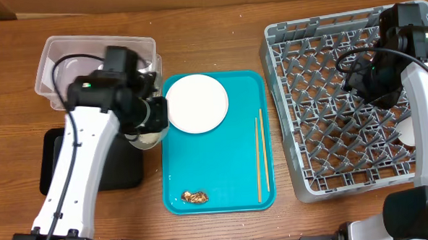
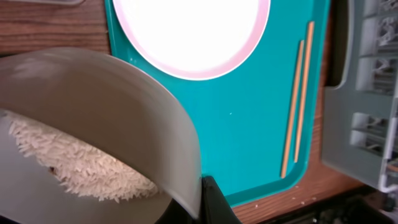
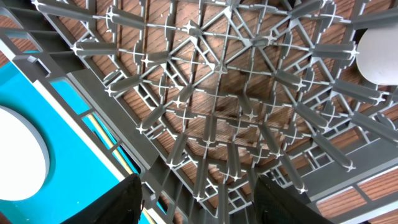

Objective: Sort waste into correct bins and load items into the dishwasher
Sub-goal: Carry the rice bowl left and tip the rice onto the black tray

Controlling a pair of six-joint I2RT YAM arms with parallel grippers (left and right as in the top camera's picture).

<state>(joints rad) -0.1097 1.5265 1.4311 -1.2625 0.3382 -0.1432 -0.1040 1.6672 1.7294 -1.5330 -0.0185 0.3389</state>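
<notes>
My left gripper (image 1: 146, 117) is shut on the rim of a white bowl (image 2: 112, 106) that holds white rice (image 2: 74, 165). It holds the bowl tilted over the left edge of the teal tray (image 1: 246, 184), beside a flat black object (image 1: 53, 167); its finger (image 2: 208, 196) presses the bowl's rim. On the tray lie a white plate (image 1: 197, 102), a pair of wooden chopsticks (image 1: 260, 158) and a brown food scrap (image 1: 196, 197). My right gripper (image 1: 364, 81) is open and empty above the grey dish rack (image 1: 327, 50), its jaws (image 3: 196, 199) over the rack's grid.
A clear plastic container (image 1: 59, 58) stands at the back left, behind my left arm. A white round item (image 1: 406, 135) sits in the rack's right side and also shows in the right wrist view (image 3: 376, 56). Bare wood table (image 1: 195, 19) surrounds the tray.
</notes>
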